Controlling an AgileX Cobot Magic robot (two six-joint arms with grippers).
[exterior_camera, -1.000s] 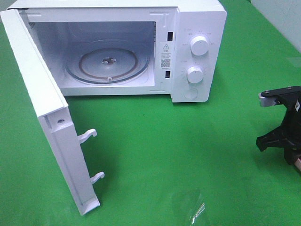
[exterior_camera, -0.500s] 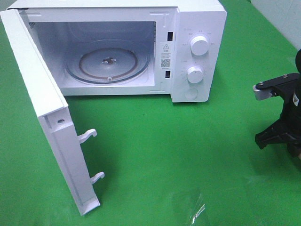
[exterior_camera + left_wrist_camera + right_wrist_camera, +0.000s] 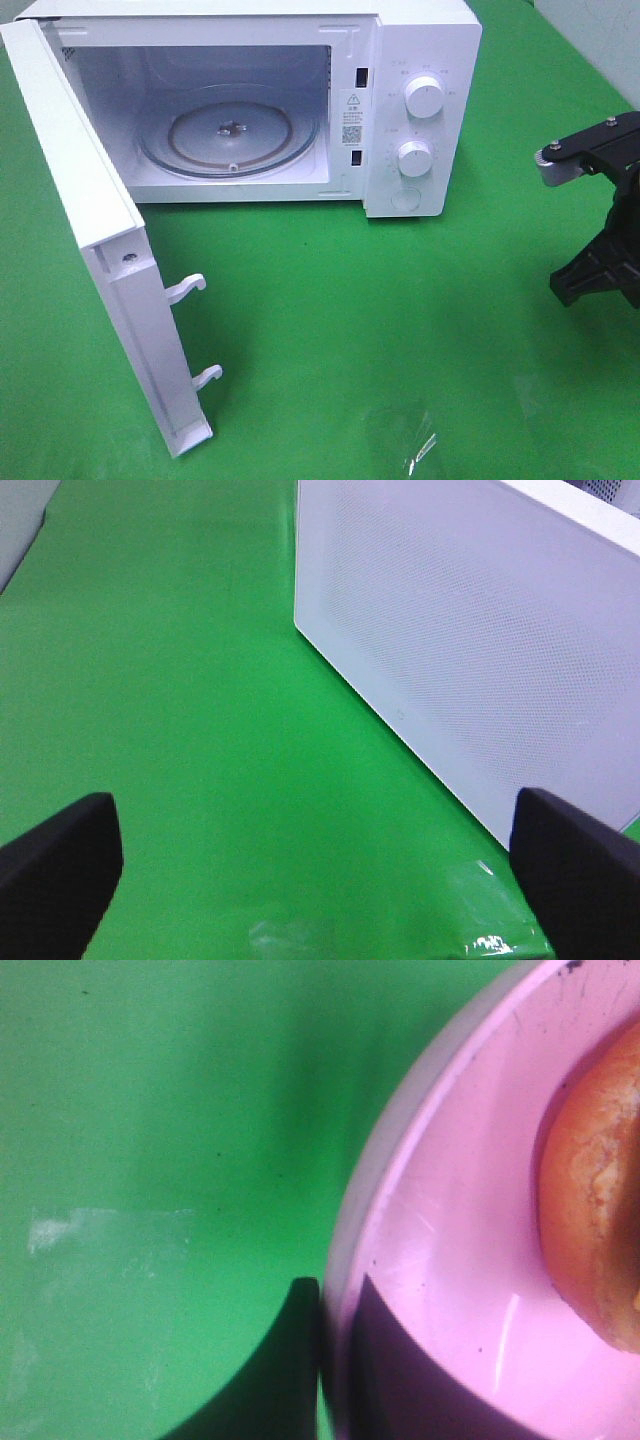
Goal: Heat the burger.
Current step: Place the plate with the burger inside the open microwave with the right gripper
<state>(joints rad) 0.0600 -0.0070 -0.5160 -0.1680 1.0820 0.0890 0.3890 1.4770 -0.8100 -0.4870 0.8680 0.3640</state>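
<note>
The right gripper (image 3: pixel 335 1360) is clamped on the rim of the pink plate (image 3: pixel 450 1210) carrying the burger (image 3: pixel 595 1190), right of the microwave (image 3: pixel 420 60), so the carry looks in hand. Next the plate must go level onto the bare glass turntable (image 3: pixel 230 130). The left gripper (image 3: pixel 320 875) waits, jaws apart, beside the open door (image 3: pixel 470 650).

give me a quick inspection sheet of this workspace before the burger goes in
surface: green cloth, flat, covering the table
job's things: burger sits on pink plate; microwave door wide open, glass turntable bare
clutter: shiny clear tape patch on the cloth near the front edge
hands: left hand open, holding nothing, facing the door's outer side; right hand shut on the plate rim
cables: nothing seen
surroundings: pale wall beyond the cloth, far right
</note>
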